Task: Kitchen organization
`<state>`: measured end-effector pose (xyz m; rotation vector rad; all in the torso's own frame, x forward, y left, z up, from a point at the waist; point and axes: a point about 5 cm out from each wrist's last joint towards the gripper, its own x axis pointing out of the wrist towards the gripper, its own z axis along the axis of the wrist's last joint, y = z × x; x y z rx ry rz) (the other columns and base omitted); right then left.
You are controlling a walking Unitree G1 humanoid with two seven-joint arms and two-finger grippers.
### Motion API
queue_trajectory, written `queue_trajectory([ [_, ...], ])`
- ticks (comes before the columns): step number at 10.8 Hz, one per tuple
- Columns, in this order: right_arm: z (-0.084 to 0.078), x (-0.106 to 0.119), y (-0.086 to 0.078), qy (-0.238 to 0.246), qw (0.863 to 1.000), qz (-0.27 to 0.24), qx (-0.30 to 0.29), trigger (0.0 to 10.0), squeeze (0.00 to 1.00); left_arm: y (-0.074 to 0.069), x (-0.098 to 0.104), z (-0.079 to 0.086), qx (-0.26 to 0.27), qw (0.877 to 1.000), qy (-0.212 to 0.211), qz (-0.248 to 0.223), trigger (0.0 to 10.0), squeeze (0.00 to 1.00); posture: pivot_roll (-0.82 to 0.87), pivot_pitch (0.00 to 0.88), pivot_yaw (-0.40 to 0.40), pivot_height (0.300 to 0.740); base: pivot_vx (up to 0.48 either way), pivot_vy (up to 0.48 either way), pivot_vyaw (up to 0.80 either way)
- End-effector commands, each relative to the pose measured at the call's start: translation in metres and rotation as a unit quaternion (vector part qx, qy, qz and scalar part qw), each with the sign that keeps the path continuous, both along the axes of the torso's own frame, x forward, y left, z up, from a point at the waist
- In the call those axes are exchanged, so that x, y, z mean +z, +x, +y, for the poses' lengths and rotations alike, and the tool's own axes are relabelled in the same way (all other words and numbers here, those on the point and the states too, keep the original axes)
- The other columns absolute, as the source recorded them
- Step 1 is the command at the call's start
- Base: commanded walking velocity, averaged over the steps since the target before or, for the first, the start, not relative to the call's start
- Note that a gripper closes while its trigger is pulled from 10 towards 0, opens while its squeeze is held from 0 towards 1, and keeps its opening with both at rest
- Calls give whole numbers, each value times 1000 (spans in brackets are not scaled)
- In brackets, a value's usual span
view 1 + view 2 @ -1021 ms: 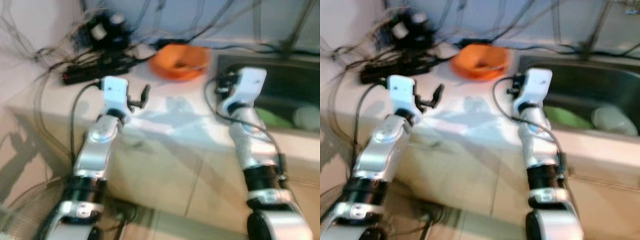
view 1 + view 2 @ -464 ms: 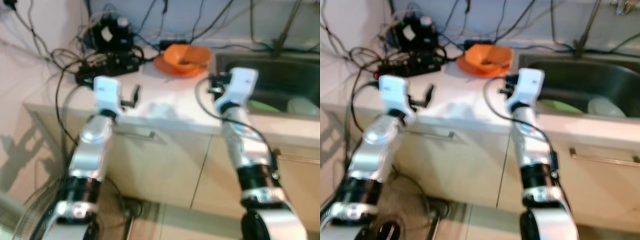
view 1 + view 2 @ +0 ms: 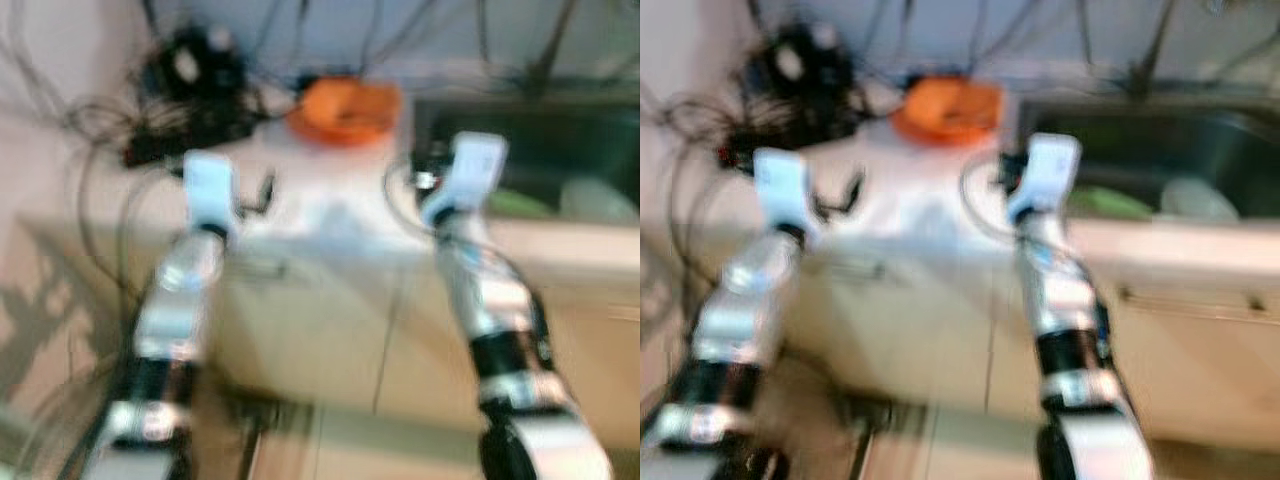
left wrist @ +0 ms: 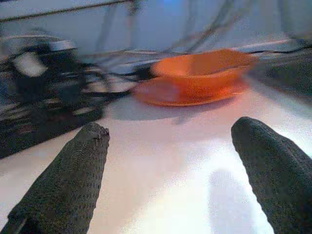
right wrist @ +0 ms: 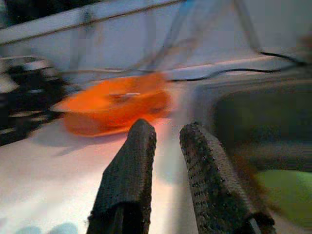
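An orange bowl [image 3: 345,108] sits on an orange plate [image 4: 161,95] at the back of the white countertop [image 3: 320,215], beside the sink. My left gripper [image 4: 170,131] hovers low over the counter, open and empty, pointing at the bowl from a short way off. In the left eye view its fingers [image 3: 262,192] are small and blurred. My right gripper [image 5: 168,131] is held over the counter's edge by the sink with its fingers close together and nothing between them. The bowl [image 5: 117,102] lies ahead of it.
A steel sink [image 3: 520,130] on the right holds a green dish [image 3: 520,203] and a white dish [image 3: 595,200]. A black power strip and tangled cables [image 3: 190,100] crowd the back left corner. Cabinet fronts with a drawer handle [image 3: 1185,300] run below the counter.
The whole picture has shifted and grown more blurred as the camera moves. Both arms keep the same pose over the counter, and the bowl stays in place.
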<state>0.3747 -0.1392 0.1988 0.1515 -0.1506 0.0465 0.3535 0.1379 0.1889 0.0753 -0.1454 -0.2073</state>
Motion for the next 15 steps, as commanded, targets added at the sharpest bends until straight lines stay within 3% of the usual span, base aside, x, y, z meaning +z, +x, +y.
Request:
queue_trajectory([
  [1,9,3,1,5,1000,-3,12,10000,0,1,6,10,14,1000,9,-7,10000,0,157,41,65,740,262,0,-438],
  [10,11,6,0,-16,1000,-19,19,10000,0,1,7,9,12,1000,8,-12,10000,0,155,28,60,740,265,0,-74],
  [11,13,6,0,-45,998,-22,25,10000,0,2,8,9,12,1000,6,-12,10000,0,154,30,61,740,262,0,800],
  [15,12,5,0,-30,999,-20,23,10000,0,2,8,9,12,1000,5,-11,10000,0,156,32,60,740,263,0,200],
])
